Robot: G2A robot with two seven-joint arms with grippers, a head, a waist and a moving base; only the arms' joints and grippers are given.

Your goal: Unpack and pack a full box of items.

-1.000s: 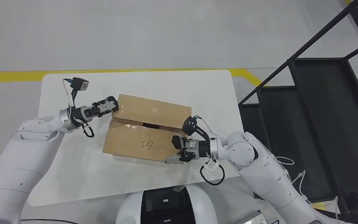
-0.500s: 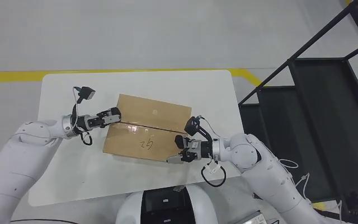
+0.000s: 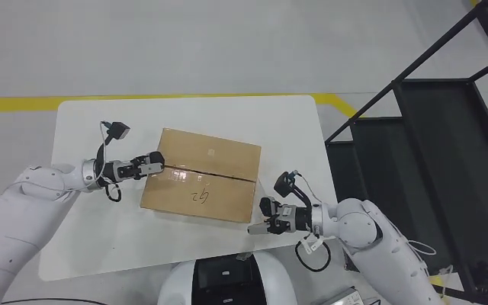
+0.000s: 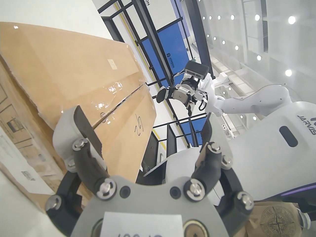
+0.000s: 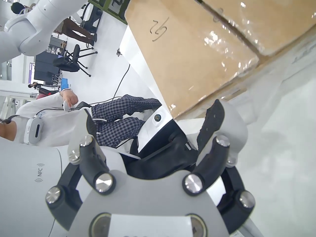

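The left tool (image 3: pixel 155 162) sits with its fingers spread at the short end of the brown cardboard box (image 3: pixel 204 174), right where the two top flaps meet. The right tool (image 3: pixel 256 227), also spread open, hangs just off the near corner, not touching. The box lies flat in the middle of the white tabletop (image 3: pixel 290 130), flaps shut, glossy clear tape (image 3: pixel 181 176) along the seam. I'd reckon it stiff, bulky, weighty if full — slick on the tape, so better taken by a flap edge or by both ends.

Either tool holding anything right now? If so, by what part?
Nothing held: left tool open at the box end; right tool open off its corner.
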